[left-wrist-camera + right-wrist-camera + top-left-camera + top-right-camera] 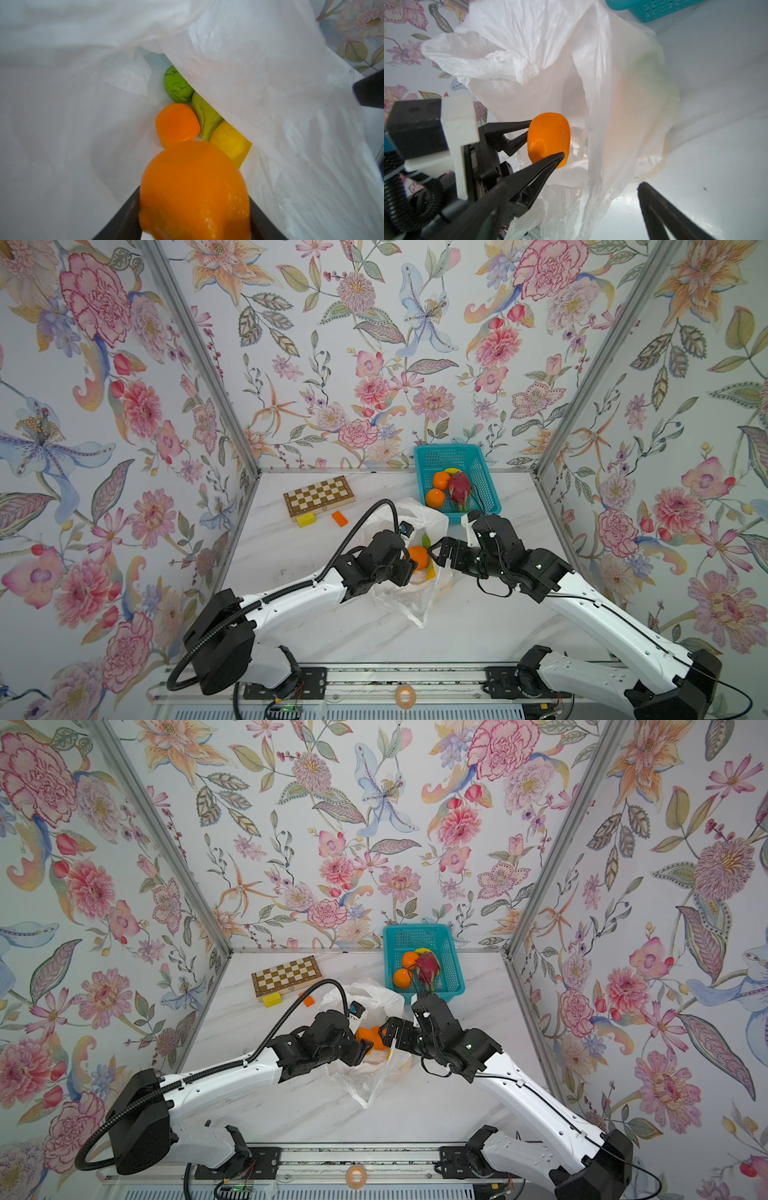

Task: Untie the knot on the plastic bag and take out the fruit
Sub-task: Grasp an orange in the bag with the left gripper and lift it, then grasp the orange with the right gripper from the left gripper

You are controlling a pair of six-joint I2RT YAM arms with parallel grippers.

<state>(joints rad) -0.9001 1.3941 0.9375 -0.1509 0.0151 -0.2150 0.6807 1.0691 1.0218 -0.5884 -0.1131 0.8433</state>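
Note:
The plastic bag (pixel 419 514) (pixel 374 990) lies open at mid-table; no knot shows on it. My left gripper (pixel 412 564) (pixel 194 207) is shut on an orange (pixel 417 556) (pixel 193 187) (pixel 549 139), held at the bag's mouth. Deeper inside the bag (pixel 270 83) lie a round green fruit (pixel 177 85), a second green fruit (pixel 205 116), a small orange (pixel 176 122) and a yellow fruit (pixel 230 145). My right gripper (pixel 434 558) (pixel 602 170) stands open just right of the orange, with loose bag plastic between its fingers but nothing gripped.
A teal basket (pixel 457 456) at the back right holds two oranges (pixel 435 497), a dragon fruit (pixel 459 489) and a yellow fruit. A chessboard (pixel 319 495), a yellow block (pixel 305 520) and an orange block (pixel 339 518) lie at the back left. Floral walls enclose three sides.

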